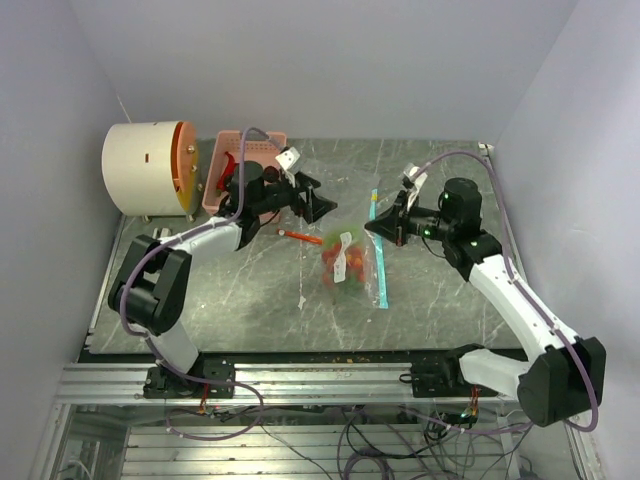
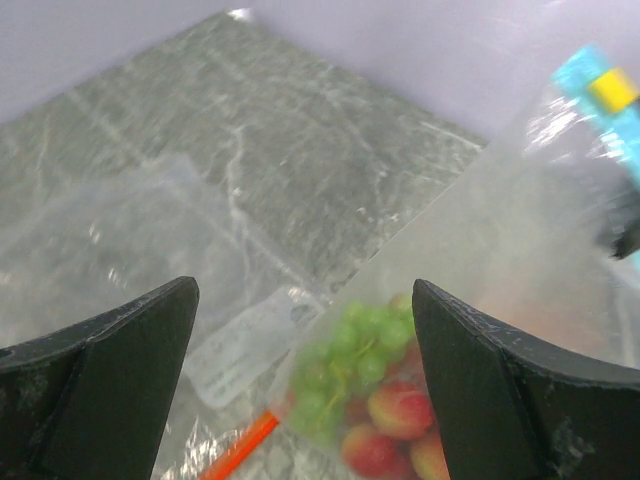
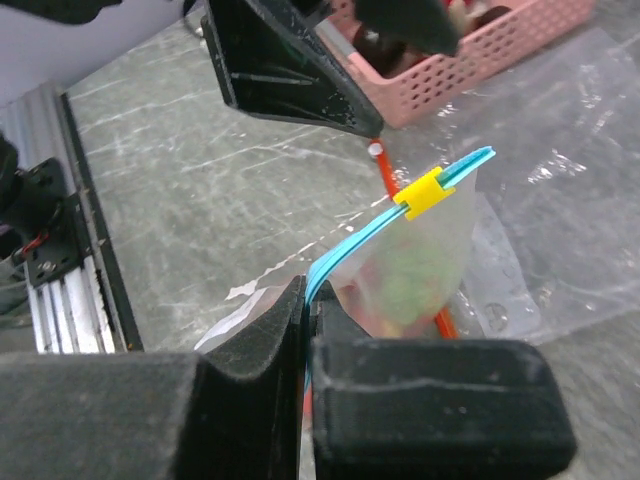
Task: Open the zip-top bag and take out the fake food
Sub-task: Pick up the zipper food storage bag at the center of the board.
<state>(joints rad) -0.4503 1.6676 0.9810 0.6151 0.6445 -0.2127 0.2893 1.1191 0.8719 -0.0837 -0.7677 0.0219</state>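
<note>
A clear zip-top bag (image 1: pixel 348 262) with a blue zip strip (image 3: pixel 380 225) and a yellow slider (image 3: pixel 424 192) is held up over mid-table. The fake food (image 2: pixel 365 385) is inside it: a green grape bunch and red-yellow fruits. My right gripper (image 3: pixel 310 295) is shut on the blue zip strip at the bag's top edge (image 1: pixel 385 228). My left gripper (image 2: pixel 305 300) hovers just left of the bag (image 1: pixel 305 205). It is open wide, with nothing between its fingers (image 2: pixel 120 370). It points nearly level towards the bag's side.
A thin orange stick (image 1: pixel 300 236) lies on the table beside the bag. A pink slotted basket (image 1: pixel 245 160) with dark items stands at the back left, next to a white and orange drum (image 1: pixel 150 168). Loose clear plastic (image 3: pixel 570 180) lies behind the bag.
</note>
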